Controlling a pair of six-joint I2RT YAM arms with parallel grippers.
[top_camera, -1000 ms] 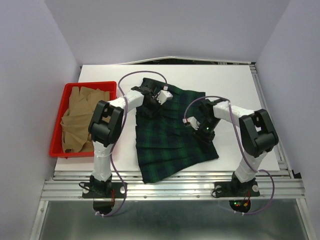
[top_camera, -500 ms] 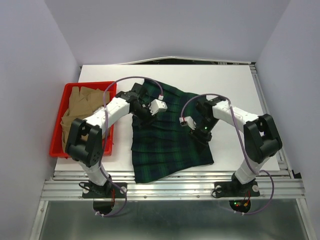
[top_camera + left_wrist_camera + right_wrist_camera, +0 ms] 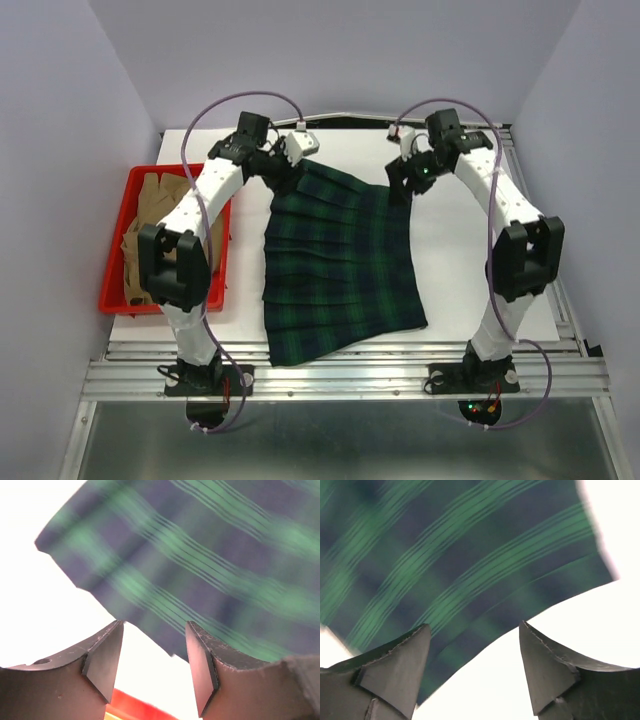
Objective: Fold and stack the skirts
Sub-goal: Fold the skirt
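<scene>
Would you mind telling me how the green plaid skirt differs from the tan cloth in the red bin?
The plaid skirt is dark green and blue checked; the tan cloth is plain. The plaid skirt lies spread flat on the table; the tan cloth sits bunched in the red bin. Both are fabric.

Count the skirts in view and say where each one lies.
2. A green plaid skirt lies spread flat on the table. A tan skirt sits crumpled in the red bin at the left. The bin may hide more under it.
</scene>
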